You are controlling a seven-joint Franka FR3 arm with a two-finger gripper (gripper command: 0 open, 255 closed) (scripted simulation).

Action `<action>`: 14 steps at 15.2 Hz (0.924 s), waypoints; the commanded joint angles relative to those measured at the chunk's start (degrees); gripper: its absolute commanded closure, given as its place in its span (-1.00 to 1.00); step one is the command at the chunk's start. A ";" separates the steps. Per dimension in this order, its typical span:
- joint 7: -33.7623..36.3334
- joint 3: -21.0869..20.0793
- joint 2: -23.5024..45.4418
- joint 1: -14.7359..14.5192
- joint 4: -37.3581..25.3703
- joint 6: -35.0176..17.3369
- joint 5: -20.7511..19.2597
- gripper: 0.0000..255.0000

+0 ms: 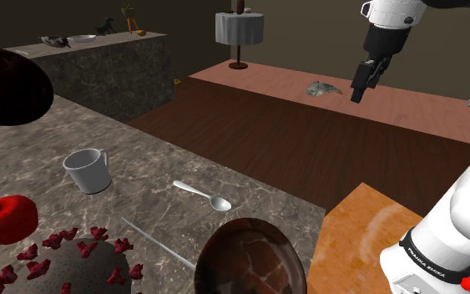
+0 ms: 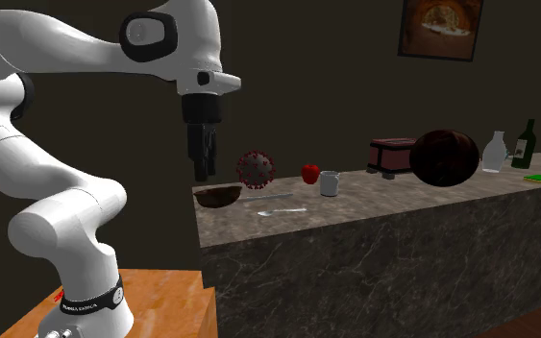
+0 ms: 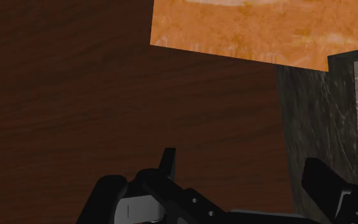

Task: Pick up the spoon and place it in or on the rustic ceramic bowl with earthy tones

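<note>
We see the slim metal spoon (image 1: 204,195) lying flat on the veined marble counter (image 1: 154,163), near its edge, between the white mug (image 1: 89,169) and the glossy brown bowl (image 1: 254,259). Our black fingers (image 3: 323,184) stand apart, off the counter, above the wood-grain floor (image 3: 75,95).

The spoon (image 1: 199,194) is gleaming silver-grey. The bowl (image 1: 250,261) is showing dark brown with reddish mottling. The surface (image 1: 154,163) is showing grey-brown marble with pale veins. A mug (image 1: 88,169) is looking greyish white, an apple (image 1: 5,219) is glowing red, and a ball (image 1: 87,266) is showing grey with dark red spikes. The floor (image 1: 258,134) is showing dark brown wood grain, the stand (image 1: 362,230) streaky orange. The arm (image 1: 462,221) is shining white, its end effector (image 1: 360,93) black.
</note>
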State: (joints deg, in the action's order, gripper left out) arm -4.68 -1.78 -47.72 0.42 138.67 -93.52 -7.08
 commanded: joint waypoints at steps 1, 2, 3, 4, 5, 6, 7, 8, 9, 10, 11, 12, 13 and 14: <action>0.00 0.00 0.00 0.00 0.00 0.00 0.00 -1.00; 0.98 -0.70 0.41 -0.47 0.84 -1.38 0.90 -1.00; 1.94 -1.40 0.89 -0.94 1.62 -2.79 1.78 -1.00; 2.89 -2.12 1.44 -1.42 2.34 -4.23 2.66 -1.00; 3.83 -2.85 2.06 -1.90 3.00 -5.70 3.52 -1.00; 4.75 -3.59 2.76 -2.38 3.59 -7.19 4.37 -1.00; 5.66 -4.34 3.53 -2.85 4.12 -8.71 5.21 -1.00; 6.56 -5.11 4.37 -3.32 4.58 -10.25 6.03 -1.00; 7.45 -5.87 5.29 -3.80 4.97 -11.81 6.82 -1.00; 8.33 -6.65 6.28 -4.27 5.30 -13.39 7.59 -1.00; 9.20 -7.43 7.33 -4.72 5.55 -14.98 8.34 -1.00; 10.06 -8.22 8.46 -5.16 5.74 -16.58 9.06 -1.00; 10.91 -9.02 9.65 -5.59 5.86 -18.20 9.74 -1.00; 11.76 -9.82 10.90 -6.01 5.90 -19.82 10.38 -1.00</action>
State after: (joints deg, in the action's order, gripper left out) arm 5.91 -10.55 -38.81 -5.15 145.41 -111.77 2.55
